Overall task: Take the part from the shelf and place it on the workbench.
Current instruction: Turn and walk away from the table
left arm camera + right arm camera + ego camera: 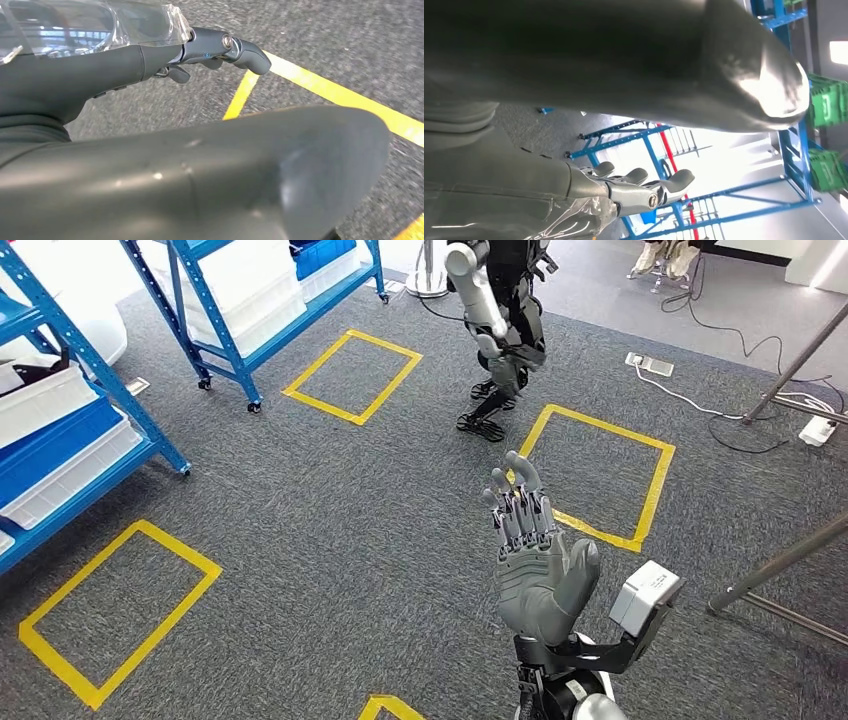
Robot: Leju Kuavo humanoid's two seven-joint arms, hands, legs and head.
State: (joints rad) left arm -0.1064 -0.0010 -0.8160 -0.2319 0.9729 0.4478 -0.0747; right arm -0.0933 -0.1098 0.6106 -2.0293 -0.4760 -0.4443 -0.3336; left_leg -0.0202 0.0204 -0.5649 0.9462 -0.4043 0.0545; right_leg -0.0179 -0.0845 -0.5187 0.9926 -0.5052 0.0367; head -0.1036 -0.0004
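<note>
My right hand (535, 560) is raised in front of me over the grey carpet, palm up, fingers straight and apart, holding nothing. The right wrist view has its thumb (674, 55) and fingers (644, 185) spread against blue racks. My left hand (100, 75) hangs above the carpet with its fingers (225, 47) stretched out and nothing in them; clear film covers its back. A blue shelf rack (120, 390) at the left carries white bins (40, 400) and a blue bin (60, 440). I cannot make out a part in them.
A second blue rack (240, 340) with white bins stands at the back left. Another humanoid robot (500, 320) stands at the back centre. Yellow tape squares (110, 610) mark the carpet. Metal stand legs (780, 570) and cables (700, 390) lie at the right.
</note>
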